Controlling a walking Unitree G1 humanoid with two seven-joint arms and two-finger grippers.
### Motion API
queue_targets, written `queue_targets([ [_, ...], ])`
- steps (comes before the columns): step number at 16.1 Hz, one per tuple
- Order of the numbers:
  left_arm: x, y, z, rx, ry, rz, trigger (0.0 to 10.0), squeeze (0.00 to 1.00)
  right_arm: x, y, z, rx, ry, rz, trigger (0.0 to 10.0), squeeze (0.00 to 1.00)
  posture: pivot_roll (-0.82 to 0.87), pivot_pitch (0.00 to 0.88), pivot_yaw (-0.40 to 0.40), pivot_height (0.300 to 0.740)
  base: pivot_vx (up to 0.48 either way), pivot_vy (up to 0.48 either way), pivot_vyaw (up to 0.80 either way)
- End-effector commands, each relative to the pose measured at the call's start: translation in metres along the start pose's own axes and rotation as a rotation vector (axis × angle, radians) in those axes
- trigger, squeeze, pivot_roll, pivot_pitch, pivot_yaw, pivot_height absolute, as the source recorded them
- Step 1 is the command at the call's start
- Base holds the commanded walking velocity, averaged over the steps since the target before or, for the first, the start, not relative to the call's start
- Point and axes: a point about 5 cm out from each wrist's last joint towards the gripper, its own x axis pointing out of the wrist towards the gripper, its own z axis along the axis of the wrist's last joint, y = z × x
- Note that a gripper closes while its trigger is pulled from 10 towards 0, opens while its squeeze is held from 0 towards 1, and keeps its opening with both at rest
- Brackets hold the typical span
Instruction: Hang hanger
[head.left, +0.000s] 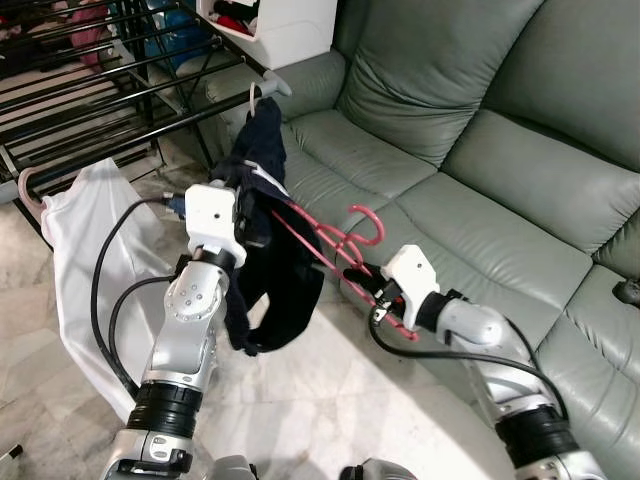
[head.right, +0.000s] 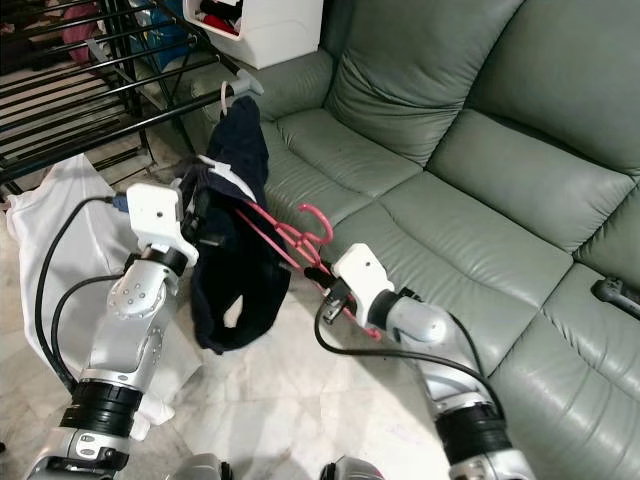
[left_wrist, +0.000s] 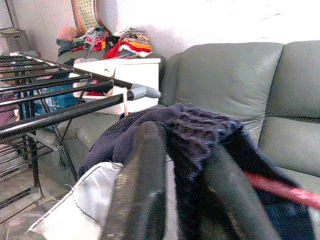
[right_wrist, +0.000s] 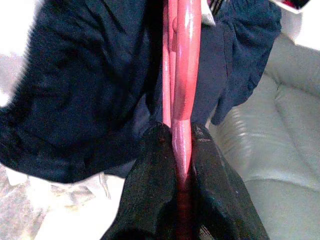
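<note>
Right gripper (head.left: 368, 283) fingers clamped on thin pink plastic hanger (head.left: 335, 240). Left gripper (head.left: 250, 215) fingers pinch dark navy garment (head.left: 270, 270) draped on it. Hanger not yet hung; black metal drying rack (head.left: 120, 95) beyond, grey leather sofa (head.left: 480, 150) behind.

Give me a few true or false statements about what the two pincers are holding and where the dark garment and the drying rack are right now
1. The right pincer is shut on a red hanger. True.
2. The left pincer grips a yellow towel. False: it grips a dark navy garment.
3. The red hanger already hangs on the black drying rack. False: it is held in front of the sofa.
4. White cloth hangs by the left arm. True.
5. The sofa is brown. False: grey-green.
</note>
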Motion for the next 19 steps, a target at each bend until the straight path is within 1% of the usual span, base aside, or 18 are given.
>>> queue_targets([
  [1, 0.001, -0.005, 0.01, -0.003, -0.033, -0.025, 0.0, 0.0, 0.002, -0.002, -0.006, 0.046, 0.047, -0.025, 10.0, 0.0, -0.01, 0.0, -0.015, 0.74, 0.0, 0.0, 0.0],
  [2, 0.0, -0.007, 0.011, -0.005, -0.031, -0.037, 0.0, 0.0, 0.006, -0.001, -0.012, 0.11, 0.083, -0.042, 10.0, 0.0, -0.01, 0.0, -0.015, 0.74, 0.0, 0.0, 0.0],
  [4, 0.0, -0.011, 0.011, -0.022, -0.015, -0.064, 0.0, 0.0, 0.012, -0.001, -0.013, 0.16, 0.09, -0.069, 10.0, 0.0, -0.01, 0.0, -0.01, 0.74, 0.0, 0.0, 0.0],
  [5, -0.001, -0.017, 0.007, -0.034, 0.019, -0.098, 0.0, 0.0, 0.022, -0.006, -0.005, 0.214, 0.054, -0.112, 10.0, 0.0, -0.01, 0.0, -0.007, 0.74, 0.0, 0.0, 0.0],
  [6, -0.002, -0.02, 0.005, -0.036, 0.03, -0.113, 0.0, 0.0, 0.028, -0.009, -0.001, 0.235, 0.038, -0.139, 10.0, 0.0, -0.01, 0.0, -0.004, 0.74, 0.0, 0.0, 0.0],
  [7, -0.004, -0.025, 0.001, -0.029, 0.058, -0.147, 0.0, 0.0, 0.037, -0.017, 0.009, 0.244, 0.008, -0.194, 10.0, 0.0, -0.01, 0.0, -0.002, 0.74, 0.0, 0.0, 0.0],
  [8, -0.005, -0.027, -0.001, -0.026, 0.074, -0.158, 0.0, 0.0, 0.042, -0.02, 0.017, 0.249, -0.017, -0.216, 10.0, 0.0, -0.01, 0.0, 0.0, 0.74, 0.0, 0.0, 0.0],
  [9, -0.007, -0.033, -0.002, -0.042, 0.085, -0.202, 0.0, 0.0, 0.05, -0.025, 0.03, 0.262, -0.058, -0.232, 10.0, 0.0, -0.01, 0.0, 0.0, 0.74, 0.0, 0.0, 0.0],
  [10, -0.007, -0.036, -0.001, -0.044, 0.083, -0.225, 0.0, 0.0, 0.054, -0.025, 0.035, 0.263, -0.074, -0.232, 10.0, 0.0, -0.01, 0.0, 0.0, 0.74, 0.0, 0.0, 0.0],
  [11, -0.01, -0.046, 0.001, -0.037, 0.061, -0.297, 0.0, 0.0, 0.062, -0.025, 0.045, 0.256, -0.092, -0.21, 10.0, 0.0, -0.01, 0.0, -0.007, 0.74, 0.0, 0.0, 0.0],
  [12, -0.012, -0.051, 0.003, 0.003, 0.03, -0.345, 0.0, 0.0, 0.066, -0.021, 0.045, 0.266, -0.08, -0.178, 10.0, 0.0, 0.0, 0.0, -0.009, 0.74, 0.0, 0.0, 0.0],
  [13, -0.014, -0.054, 0.003, 0.058, 0.005, -0.368, 0.0, 0.0, 0.068, -0.016, 0.042, 0.278, -0.057, -0.138, 10.0, 0.0, 0.0, 0.0, -0.013, 0.74, 0.0, 0.0, 0.0],
  [14, -0.017, -0.056, 0.004, 0.085, -0.015, -0.398, 0.0, 0.0, 0.067, -0.013, 0.038, 0.264, -0.043, -0.12, 10.0, 0.0, 0.0, 0.0, -0.014, 0.74, 0.0, 0.0, 0.0],
  [15, -0.02, -0.058, 0.003, 0.124, -0.031, -0.434, 0.0, 0.0, 0.065, -0.012, 0.032, 0.27, -0.027, -0.111, 10.0, 0.0, 0.0, 0.0, -0.014, 0.74, 0.0, 0.0, 0.0],
  [16, -0.023, -0.06, 0.003, 0.188, -0.05, -0.475, 0.0, 0.0, 0.061, -0.01, 0.025, 0.292, 0.005, -0.085, 10.0, 0.0, 0.0, 0.0, -0.014, 0.74, 0.0, 0.0, 0.0],
  [17, -0.024, -0.059, 0.002, 0.209, -0.051, -0.477, 0.0, 0.0, 0.06, -0.005, 0.021, 0.299, 0.03, -0.034, 10.0, 0.0, -0.01, 0.0, -0.009, 0.74, 0.0, 0.0, 0.0],
  [18, -0.024, -0.06, 0.002, 0.223, -0.058, -0.499, 0.0, 0.0, 0.057, -0.002, 0.017, 0.25, 0.049, -0.001, 10.0, 0.0, -0.01, 0.0, -0.009, 0.74, 0.0, 0.0, 0.0],
  [19, -0.024, -0.06, 0.004, 0.249, -0.076, -0.516, 0.0, 0.0, 0.056, -0.002, 0.013, 0.248, 0.061, -0.013, 10.0, 0.0, -0.01, 0.0, -0.008, 0.74, 0.0, 0.0, 0.0],
])
